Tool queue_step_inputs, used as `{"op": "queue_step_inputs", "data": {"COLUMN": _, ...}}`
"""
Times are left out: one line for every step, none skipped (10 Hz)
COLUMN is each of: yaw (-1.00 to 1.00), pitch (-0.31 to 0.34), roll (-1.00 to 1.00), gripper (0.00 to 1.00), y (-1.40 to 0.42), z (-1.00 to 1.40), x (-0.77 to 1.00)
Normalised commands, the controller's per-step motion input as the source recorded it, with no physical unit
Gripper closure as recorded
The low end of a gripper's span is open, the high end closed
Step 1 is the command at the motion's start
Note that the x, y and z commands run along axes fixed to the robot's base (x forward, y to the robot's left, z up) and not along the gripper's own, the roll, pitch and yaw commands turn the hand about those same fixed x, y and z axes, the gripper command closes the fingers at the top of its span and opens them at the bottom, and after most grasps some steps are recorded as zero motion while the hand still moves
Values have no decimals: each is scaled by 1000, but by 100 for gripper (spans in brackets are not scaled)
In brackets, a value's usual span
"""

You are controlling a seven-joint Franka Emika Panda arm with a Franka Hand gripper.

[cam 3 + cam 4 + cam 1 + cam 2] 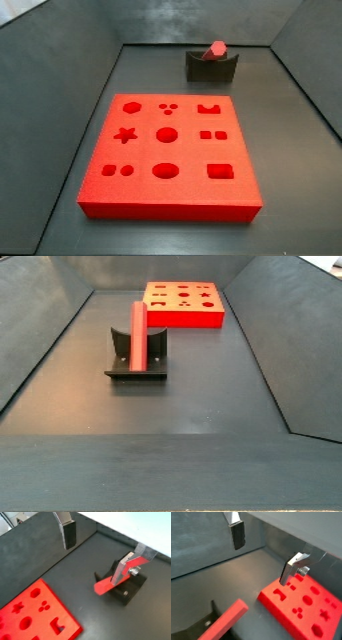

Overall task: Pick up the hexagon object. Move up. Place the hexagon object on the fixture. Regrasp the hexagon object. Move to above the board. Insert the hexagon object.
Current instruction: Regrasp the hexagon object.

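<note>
The board (167, 150) lies flat on the dark floor (201, 401) of the bin, well apart from the fixture (138, 364), its recesses all empty in both side views. The fixture stands near the far wall in a side view, and the hexagon object (138, 328) rests in its notch, leaning at a slant with one end raised, held by nothing. The end effector (100, 547) appears only in the wrist views, above the floor and clear of everything; its silver fingers (69, 534) stand wide apart with nothing between them, so it is open and empty. My judgement is that the regrasp is the step in hand, and here lie the risks. The bar is propped, not clamped: a finger that lands on it off-centre could tip it out of the notch or slide it along. A grasp taken askew would carry the bar tilted to the board, and the hexagon recess (131, 107) would likely reject it. A descent too low could strike the fixture itself.
</note>
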Motion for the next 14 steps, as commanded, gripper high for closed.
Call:
{"op": "queue_step_inputs", "data": {"yaw": 18, "pitch": -10, "roll": 1000, "gripper": 0, "y": -29, "z": 15, "x": -24}}
{"op": "queue_step_inputs", "data": {"yaw": 19, "pitch": -13, "roll": 1000, "gripper": 0, "y": -36, "z": 10, "x": -17}}
{"op": "queue_step_inputs", "data": {"yaw": 20, "pitch": -17, "roll": 1000, "gripper": 0, "y": -29, "z": 13, "x": -11}}
{"op": "queue_step_inputs", "data": {"yaw": 21, "pitch": -18, "roll": 1000, "gripper": 0, "y": -23, "z": 10, "x": -7}}
{"op": "queue_step_inputs", "data": {"yaw": 23, "pitch": -16, "roll": 1000, "gripper": 0, "y": -19, "z": 8, "x": -7}}
{"op": "queue_step_inputs", "data": {"yaw": 24, "pitch": -12, "roll": 1000, "gripper": 0, "y": -16, "z": 6, "x": -7}}
{"op": "queue_step_inputs", "data": {"yaw": 26, "pitch": -5, "roll": 1000, "gripper": 0, "y": -26, "z": 7, "x": 3}}
{"op": "queue_step_inputs", "data": {"yaw": 27, "pitch": -2, "roll": 1000, "gripper": 0, "y": -24, "z": 0, "x": 12}}
{"op": "queue_step_inputs", "data": {"yaw": 29, "pitch": 8, "roll": 1000, "gripper": 0, "y": -26, "z": -6, "x": 24}}
{"op": "queue_step_inputs", "data": {"yaw": 31, "pitch": 19, "roll": 1000, "gripper": 0, "y": -26, "z": -6, "x": 31}}
{"op": "queue_step_inputs", "data": {"yaw": 36, "pitch": 35, "roll": 1000, "gripper": 0, "y": -29, "z": -9, "x": 49}}
{"op": "queue_step_inputs", "data": {"yaw": 39, "pitch": 45, "roll": 1000, "gripper": 0, "y": -31, "z": -7, "x": 57}}
{"op": "queue_step_inputs", "data": {"yaw": 51, "pitch": 79, "roll": 1000, "gripper": 0, "y": -39, "z": -1, "x": 76}}
{"op": "queue_step_inputs", "data": {"yaw": 60, "pitch": 96, "roll": 1000, "gripper": 0, "y": -42, "z": -3, "x": 81}}
